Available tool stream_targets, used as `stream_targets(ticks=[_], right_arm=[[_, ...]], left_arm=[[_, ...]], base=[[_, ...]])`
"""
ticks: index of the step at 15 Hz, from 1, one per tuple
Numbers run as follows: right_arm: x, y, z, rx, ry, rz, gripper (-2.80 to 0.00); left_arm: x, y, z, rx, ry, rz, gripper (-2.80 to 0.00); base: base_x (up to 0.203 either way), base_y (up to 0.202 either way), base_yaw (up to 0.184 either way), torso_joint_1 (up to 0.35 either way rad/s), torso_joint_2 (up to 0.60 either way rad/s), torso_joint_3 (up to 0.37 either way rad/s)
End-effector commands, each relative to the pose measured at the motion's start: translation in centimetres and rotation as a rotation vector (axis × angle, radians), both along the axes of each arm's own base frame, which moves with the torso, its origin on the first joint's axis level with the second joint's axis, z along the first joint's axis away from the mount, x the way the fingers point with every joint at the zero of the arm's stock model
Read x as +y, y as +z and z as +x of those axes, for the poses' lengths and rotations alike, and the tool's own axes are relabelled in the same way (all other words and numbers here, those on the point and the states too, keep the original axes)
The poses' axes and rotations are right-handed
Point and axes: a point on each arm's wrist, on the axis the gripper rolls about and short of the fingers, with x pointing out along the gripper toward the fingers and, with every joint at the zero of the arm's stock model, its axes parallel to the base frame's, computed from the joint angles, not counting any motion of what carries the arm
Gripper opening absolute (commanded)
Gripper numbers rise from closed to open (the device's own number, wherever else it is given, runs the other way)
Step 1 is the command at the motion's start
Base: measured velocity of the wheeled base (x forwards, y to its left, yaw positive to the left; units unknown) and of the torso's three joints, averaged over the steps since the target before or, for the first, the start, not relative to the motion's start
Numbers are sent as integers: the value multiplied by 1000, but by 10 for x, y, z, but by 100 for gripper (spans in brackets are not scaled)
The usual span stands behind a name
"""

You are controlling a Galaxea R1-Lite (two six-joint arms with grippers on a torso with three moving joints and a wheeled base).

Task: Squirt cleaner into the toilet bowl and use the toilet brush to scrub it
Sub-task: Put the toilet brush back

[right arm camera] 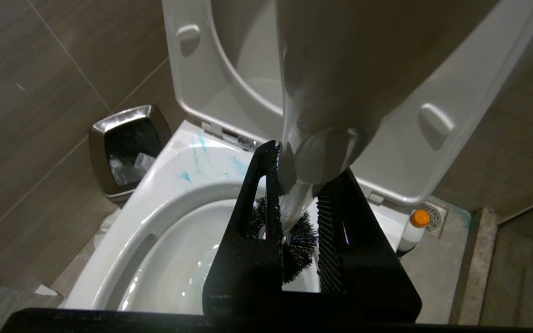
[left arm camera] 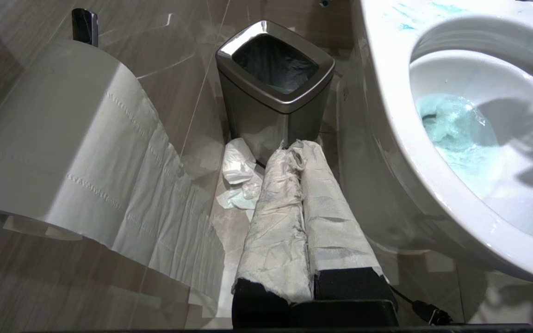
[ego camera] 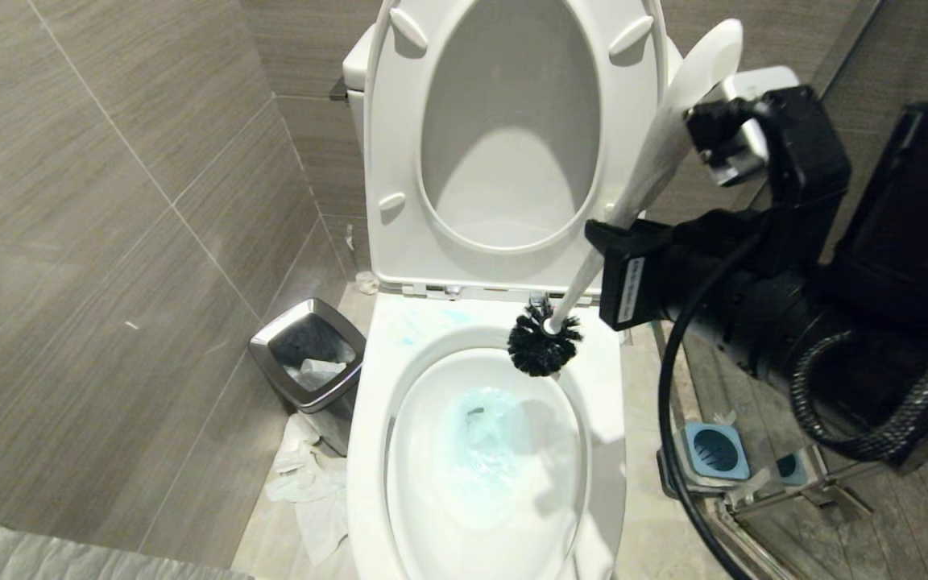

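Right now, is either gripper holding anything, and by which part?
The right gripper holds the toilet brush by the narrow lower part of its white handle, bristle head hanging over the toilet bowl rim. The left gripper is shut, paper-wrapped, holding nothing.

The floor (ego camera: 673,515) is pale tile beside dark wood-grain wall panels. On it stands the toilet bowl (ego camera: 367,451), with a small square steel bin (ego camera: 311,362) just beside it, black-lined. Crumpled white tissue (ego camera: 307,483) lies on the tiles, touching the bin's foot. On the bowl's other side sits a square blue-and-grey brush holder (ego camera: 714,453), near a floor drain (right arm camera: 428,213)
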Motion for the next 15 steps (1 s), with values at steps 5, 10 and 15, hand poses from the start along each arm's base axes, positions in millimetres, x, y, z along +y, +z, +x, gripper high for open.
stream_targets(ticks=[5,10,15], right_arm=[[-45,54,2,-21,-146,21,-280],[-82,49,19,83,-323,-74,-280],[-116,38,48,136,-498,-21,-280]], left_arm=[[0,-2,1,7,1,0,-280],[0,-2,1,7,1,0,-280],[0,-2,1,7,1,0,-280]], base=[[0,0,0,0,0,0],[0,0,0,0,0,0],[0,0,0,0,0,0]])
